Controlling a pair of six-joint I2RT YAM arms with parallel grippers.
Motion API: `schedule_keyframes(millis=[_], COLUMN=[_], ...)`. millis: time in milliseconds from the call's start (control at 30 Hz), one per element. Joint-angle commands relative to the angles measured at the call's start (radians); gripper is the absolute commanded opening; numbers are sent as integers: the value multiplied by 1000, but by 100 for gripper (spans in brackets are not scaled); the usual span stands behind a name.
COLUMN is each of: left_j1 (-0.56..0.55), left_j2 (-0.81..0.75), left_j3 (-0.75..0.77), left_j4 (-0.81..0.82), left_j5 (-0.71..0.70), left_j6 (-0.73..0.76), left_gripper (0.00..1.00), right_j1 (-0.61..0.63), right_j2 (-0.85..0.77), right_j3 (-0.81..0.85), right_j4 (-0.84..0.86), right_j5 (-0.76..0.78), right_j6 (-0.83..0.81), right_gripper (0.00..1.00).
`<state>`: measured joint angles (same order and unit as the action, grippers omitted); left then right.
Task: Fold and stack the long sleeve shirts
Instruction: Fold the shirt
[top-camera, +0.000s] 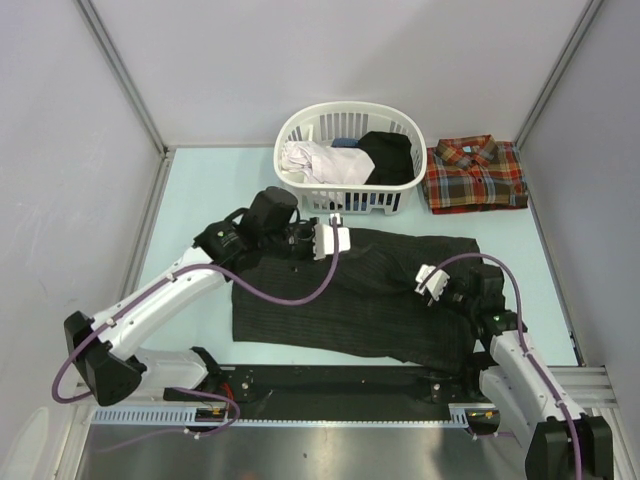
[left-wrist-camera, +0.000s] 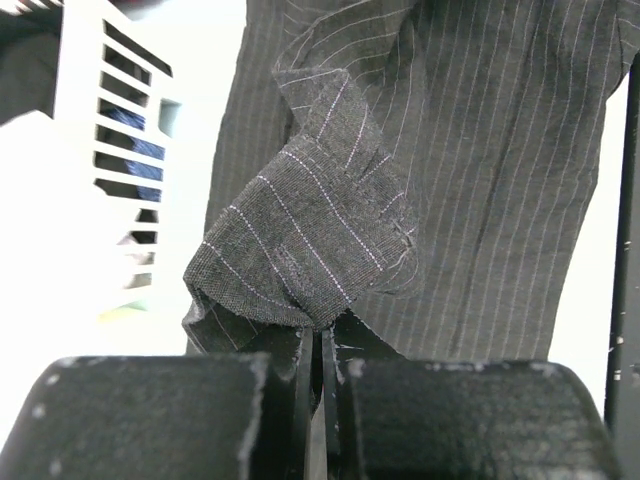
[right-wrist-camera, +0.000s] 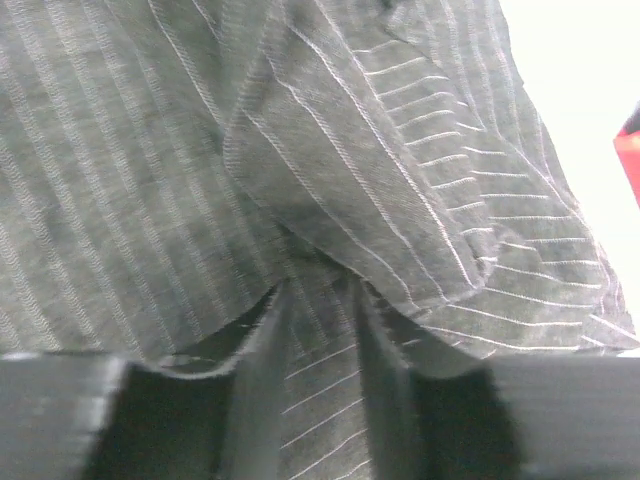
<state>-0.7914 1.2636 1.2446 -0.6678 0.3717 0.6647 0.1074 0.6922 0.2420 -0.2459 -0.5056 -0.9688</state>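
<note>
The right tool (top-camera: 430, 278) is the nearer one, and it is over the near right part of the black pinstripe shirt (top-camera: 350, 300). In the right wrist view this tool (right-wrist-camera: 320, 335) is released. Its two fingers (right-wrist-camera: 262, 350) stand apart, and between them the striped cloth (right-wrist-camera: 150, 180) is seen below. A loose fold of the same shirt lies across the tips of the fingers. I cannot tell if the fold presses on them.

The shirt is spread flat on the pale counter (top-camera: 200, 200). It reaches from under the right tool to under the left tool (top-camera: 330, 240), and its near edge is close to the bases of the arms.

The left tool is a little farther, at the far edge of the shirt. In the left wrist view this tool (left-wrist-camera: 322, 335) is clenched on the shirt (left-wrist-camera: 480, 150). Its fingers (left-wrist-camera: 360, 345) are pressed together and they pinch a bunched corner of the pinstripe cloth, which rises just above the tips.

Just beyond the left tool stands a white laundry basket (top-camera: 345, 108). A white cloth (top-camera: 310, 160) and a black cloth (top-camera: 388, 155) lie in it, with something blue between them.

The plaid shirt (top-camera: 475, 175) lies folded on the counter, well beyond the right tool, and it is just beside the right wall of the basket. Its collar points to the far side.
</note>
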Motion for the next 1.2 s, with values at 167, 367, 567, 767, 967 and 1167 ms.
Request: schedule_keyframes(millis=[167,367,567,767,967,1167], left_j1=[-12,-98,-160,-60,67,80], left_j2=[-63,-75,-27,28,115,125], left_j3=[6,18,35,70,168,162], left_j4=[-21,-205,-223,-148,-174,-194], left_j5=[22,107,130,134,217,227], left_j6=[208,477,366,182,79,88], left_gripper=[0,0,0,0,0,0], right_j1=[-100,-238,-281,-262,-82,6], right_j2=[40,165,279,136,9,95], right_j3=[141,344,421,286,117,68], right_j4=[-60,-563,-618,-419,-119,109], right_j5=[-144,-318,-310,-361,-206,-110], right_j6=[-66,-465,-495,-374,-190,-122], right_gripper=[0,0,4,76,77,70])
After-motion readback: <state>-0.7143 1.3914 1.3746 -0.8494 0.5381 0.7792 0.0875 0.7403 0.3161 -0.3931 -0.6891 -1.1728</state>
